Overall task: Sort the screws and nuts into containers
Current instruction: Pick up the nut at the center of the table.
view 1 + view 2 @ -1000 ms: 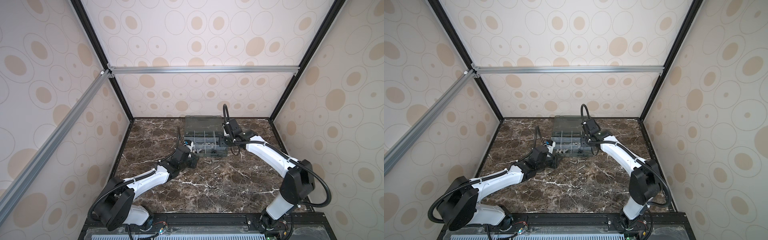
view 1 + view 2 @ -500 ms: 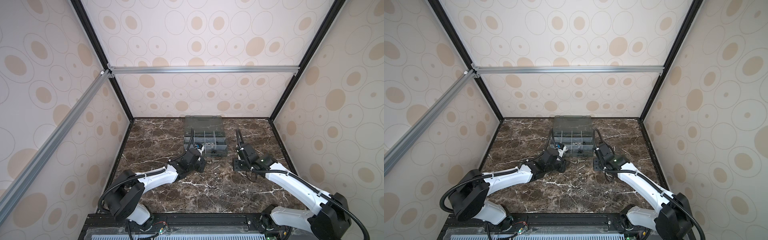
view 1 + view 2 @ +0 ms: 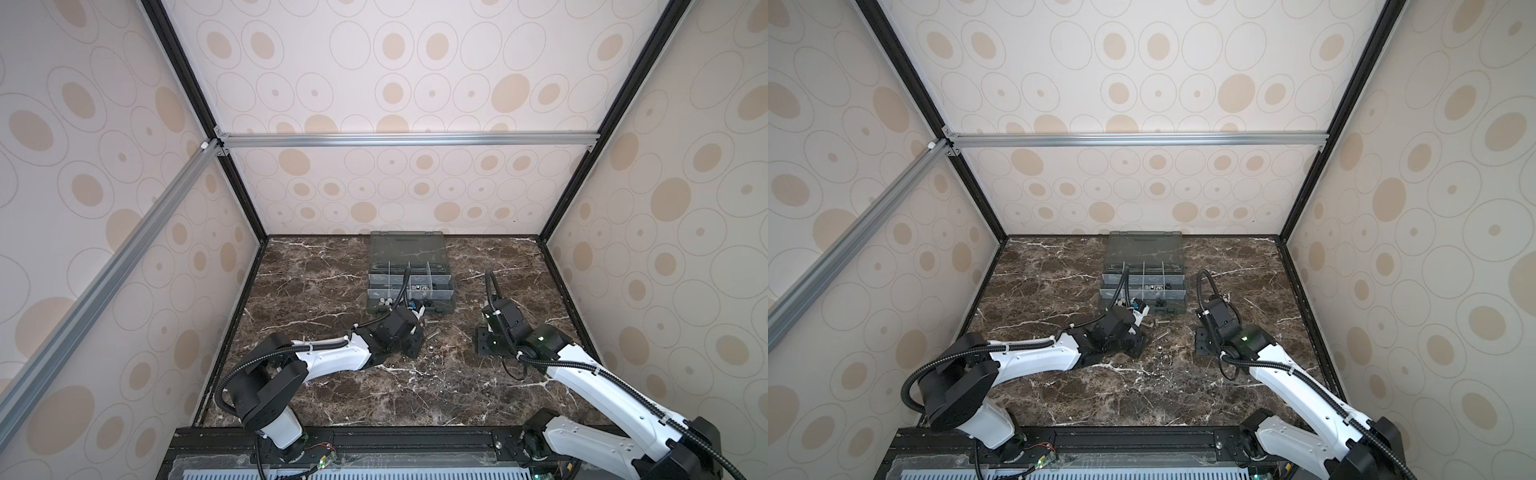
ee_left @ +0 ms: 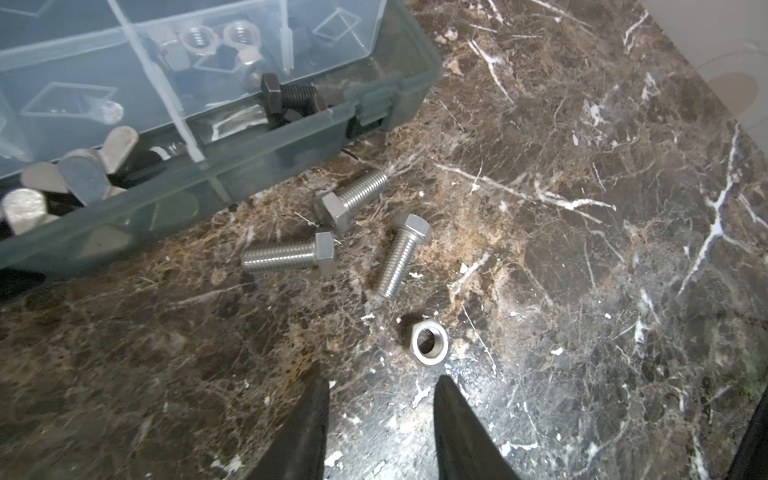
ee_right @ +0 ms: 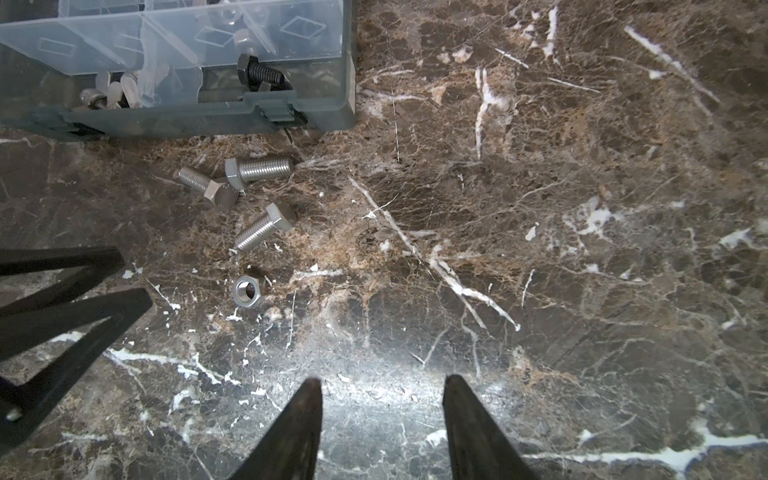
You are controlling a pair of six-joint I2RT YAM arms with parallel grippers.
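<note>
Three silver screws [image 4: 353,199] [image 4: 286,255] [image 4: 401,253] lie loose on the marble just in front of the grey organiser box [image 3: 409,286], and one silver nut [image 4: 430,343] lies nearer me. My left gripper [image 4: 380,384] is open and empty, low over the table, with its fingertips just short of the nut. My right gripper [image 5: 382,384] is open and empty too, standing to the right of the loose pieces [image 5: 264,226]. The containers hold silver nuts [image 4: 237,35] and a black screw [image 4: 286,95].
The box's lid [image 3: 407,245] lies open toward the back wall. Flat silver pieces [image 4: 83,174] fill a front compartment. The left gripper's fingers [image 5: 62,307] show in the right wrist view, close to the nut [image 5: 248,291]. Bare marble [image 3: 498,257] spreads right of the box.
The right gripper has left the box and dropped a little, still well above the table at the right. The left gripper has moved right, up to the loose screws and nut.
</note>
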